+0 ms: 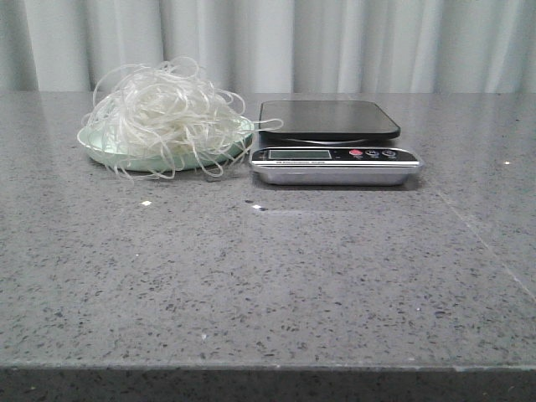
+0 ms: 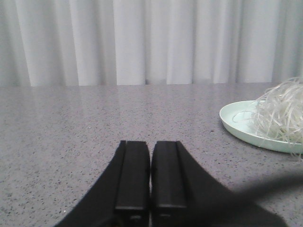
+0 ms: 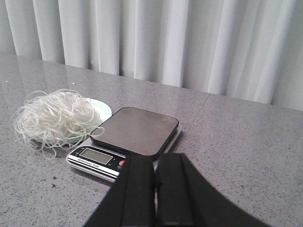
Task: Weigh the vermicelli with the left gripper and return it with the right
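one vermicelli heap, one plate, one scale.

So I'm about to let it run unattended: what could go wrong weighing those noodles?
1. The noodles are a loose tangle spilling over the plate; a grab may lift only part, or drag the plate.
2. Strands already trail onto the scale, so they could snag it or skew the reading.
3. Both end effectors, left and right, are shut and must open first.
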You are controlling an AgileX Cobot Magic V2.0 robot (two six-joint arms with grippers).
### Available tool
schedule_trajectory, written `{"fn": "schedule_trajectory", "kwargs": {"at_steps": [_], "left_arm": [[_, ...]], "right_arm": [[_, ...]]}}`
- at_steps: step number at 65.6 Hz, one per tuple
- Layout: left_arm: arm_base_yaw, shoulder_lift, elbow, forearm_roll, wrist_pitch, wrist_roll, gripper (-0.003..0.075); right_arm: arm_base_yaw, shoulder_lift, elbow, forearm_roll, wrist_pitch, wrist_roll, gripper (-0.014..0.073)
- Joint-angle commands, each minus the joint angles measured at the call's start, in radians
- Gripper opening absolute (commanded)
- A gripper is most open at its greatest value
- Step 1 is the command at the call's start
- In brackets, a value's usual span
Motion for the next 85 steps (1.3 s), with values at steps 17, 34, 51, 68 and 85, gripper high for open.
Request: {"fn": "schedule_trajectory", "kwargs": {"at_steps": [17, 34, 51, 68, 85], "left_arm": [[-0.087, -0.022, 0.008, 0.016, -0.078, -0.02, 0.0134], [-0.087, -0.022, 0.008, 0.016, -0.078, -0.02, 0.0134], [-0.087, -0.022, 0.008, 0.016, -0.078, -0.02, 0.0134], [-0.087, -0.022, 0.008, 0.016, -0.078, -0.02, 0.0134], [-0.087, -0.022, 0.008, 0.016, -0.078, -0.02, 0.0134]], "right_arm": [[-0.008, 0.009, -0.029, 0.005, -0.085, -0.01, 0.0188], [-0.008, 0.009, -0.029, 0.005, -0.085, -0.01, 0.0188], [-0.008, 0.009, -0.029, 0.005, -0.085, -0.01, 0.0188], [-0.008, 0.009, -0.029, 0.005, -0.085, -0.01, 0.0188], [-0.081, -0.002, -0.001, -0.016, -0.105, -0.01, 0.0188]]}}
